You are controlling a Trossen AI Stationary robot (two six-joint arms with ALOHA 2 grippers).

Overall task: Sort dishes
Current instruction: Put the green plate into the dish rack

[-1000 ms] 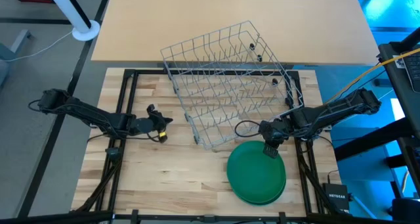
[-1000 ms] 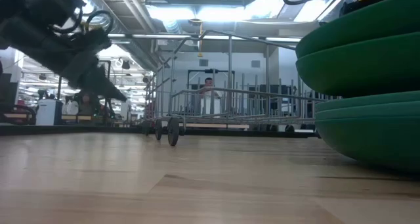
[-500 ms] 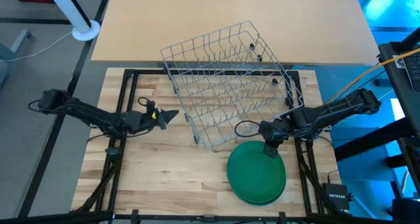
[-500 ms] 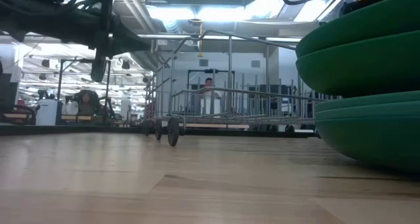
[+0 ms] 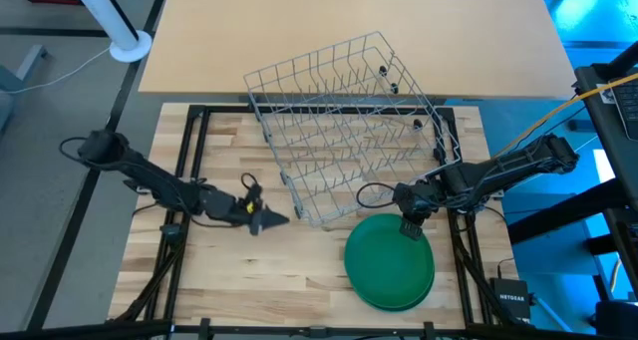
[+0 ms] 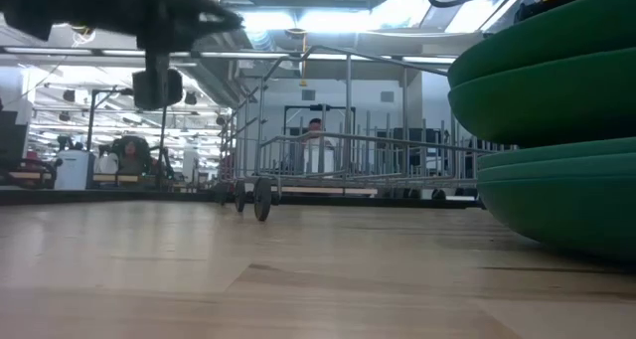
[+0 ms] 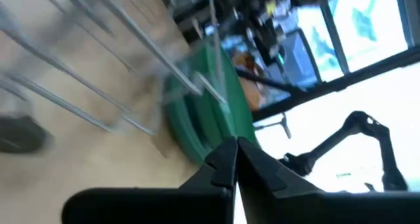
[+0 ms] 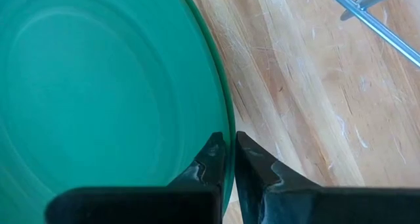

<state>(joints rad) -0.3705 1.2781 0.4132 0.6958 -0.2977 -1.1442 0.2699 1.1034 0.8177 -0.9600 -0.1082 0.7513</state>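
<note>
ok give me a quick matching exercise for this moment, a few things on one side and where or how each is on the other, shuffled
Things:
1. left hand
2. right hand
3. wire rack
4. green plates

Places or states:
A. stacked on the wooden table's near right part
B. clamped on the top plate's rim
C. shut and empty, above bare wood left of the rack
D. lying tilted across the table's far edge

Pairs: 1-C, 2-B, 3-D, 4-A
</note>
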